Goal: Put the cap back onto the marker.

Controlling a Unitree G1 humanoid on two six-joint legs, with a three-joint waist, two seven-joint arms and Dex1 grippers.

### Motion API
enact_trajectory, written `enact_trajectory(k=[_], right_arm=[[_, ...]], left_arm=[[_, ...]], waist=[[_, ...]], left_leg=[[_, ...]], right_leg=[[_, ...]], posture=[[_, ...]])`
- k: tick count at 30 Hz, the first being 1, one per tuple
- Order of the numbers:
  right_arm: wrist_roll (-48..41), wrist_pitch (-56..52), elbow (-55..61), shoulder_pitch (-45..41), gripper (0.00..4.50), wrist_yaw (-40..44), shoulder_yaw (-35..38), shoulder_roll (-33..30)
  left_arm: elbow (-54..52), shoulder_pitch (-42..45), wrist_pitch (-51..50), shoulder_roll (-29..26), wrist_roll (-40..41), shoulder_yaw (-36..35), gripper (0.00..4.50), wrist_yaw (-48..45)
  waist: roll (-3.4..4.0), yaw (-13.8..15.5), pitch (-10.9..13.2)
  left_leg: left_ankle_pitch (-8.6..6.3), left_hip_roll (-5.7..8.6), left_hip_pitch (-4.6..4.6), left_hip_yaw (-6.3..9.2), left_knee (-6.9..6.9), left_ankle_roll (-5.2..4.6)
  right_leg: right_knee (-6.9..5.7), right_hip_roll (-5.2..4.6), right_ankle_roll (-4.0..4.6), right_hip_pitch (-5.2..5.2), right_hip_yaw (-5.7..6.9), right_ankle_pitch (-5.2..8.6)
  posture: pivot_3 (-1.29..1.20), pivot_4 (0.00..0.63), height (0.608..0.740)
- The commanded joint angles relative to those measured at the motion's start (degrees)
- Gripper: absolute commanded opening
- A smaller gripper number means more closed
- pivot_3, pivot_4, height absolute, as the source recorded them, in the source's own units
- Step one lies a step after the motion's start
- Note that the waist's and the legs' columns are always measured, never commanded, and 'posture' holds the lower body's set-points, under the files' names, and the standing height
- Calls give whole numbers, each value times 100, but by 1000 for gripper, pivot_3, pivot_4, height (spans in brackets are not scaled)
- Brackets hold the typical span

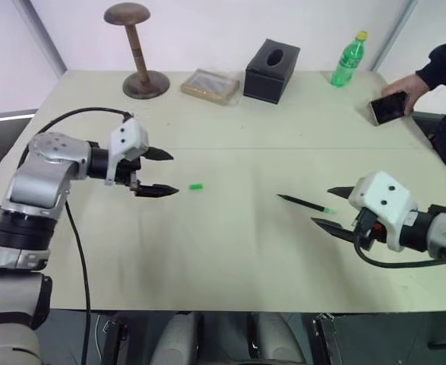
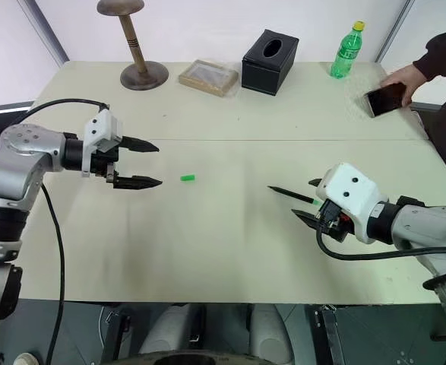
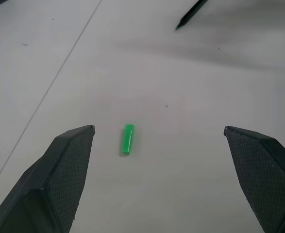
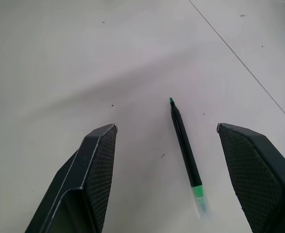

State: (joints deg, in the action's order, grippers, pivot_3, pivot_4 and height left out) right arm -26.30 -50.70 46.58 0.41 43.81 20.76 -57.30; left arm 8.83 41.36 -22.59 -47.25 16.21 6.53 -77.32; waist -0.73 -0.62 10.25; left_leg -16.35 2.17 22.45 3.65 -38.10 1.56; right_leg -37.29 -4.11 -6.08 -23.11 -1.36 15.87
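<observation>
The tiny green cap (image 1: 196,186) lies flat on the beige table, a short way to the right of my left gripper (image 1: 168,173), which is open and hovering with its fingers aimed at it. Between the spread fingers in the left wrist view the cap (image 3: 127,139) sits closer to one finger. The thin black marker (image 1: 305,203) with a green end lies on the table at the right, just in front of my right gripper (image 1: 330,207), open and empty. The marker (image 4: 186,145) lies between the fingers in the right wrist view.
Along the table's far side stand a wooden hat stand (image 1: 137,47), a flat tan box (image 1: 210,84), a black tissue box (image 1: 271,71) and a green bottle (image 1: 348,59). A person's hand holds a phone (image 1: 390,107) at the far right corner. A seam line (image 1: 283,147) crosses the tabletop.
</observation>
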Motion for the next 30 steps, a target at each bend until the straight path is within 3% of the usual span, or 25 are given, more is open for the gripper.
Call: enact_trajectory(k=[1, 30], right_arm=[[-65, 8, 204, -22, 3361, -86, 72, 6], [-210, -46, 342, 27, 3361, -424, -46, 156]], left_arm=[[-35, 191, 129, -27, -27, -54, 4459, -43], [131, 165, 344, 103, -360, 89, 4459, 25]], waist=[[0, 0, 0], [0, 0, 0]], left_leg=[[0, 0, 0, 0, 0, 0], [0, 0, 0, 0, 0, 0]], right_leg=[[0, 0, 0, 0, 0, 0], [-1, 0, 0, 0, 0, 0]], posture=[[0, 150, 740], [0, 150, 740]])
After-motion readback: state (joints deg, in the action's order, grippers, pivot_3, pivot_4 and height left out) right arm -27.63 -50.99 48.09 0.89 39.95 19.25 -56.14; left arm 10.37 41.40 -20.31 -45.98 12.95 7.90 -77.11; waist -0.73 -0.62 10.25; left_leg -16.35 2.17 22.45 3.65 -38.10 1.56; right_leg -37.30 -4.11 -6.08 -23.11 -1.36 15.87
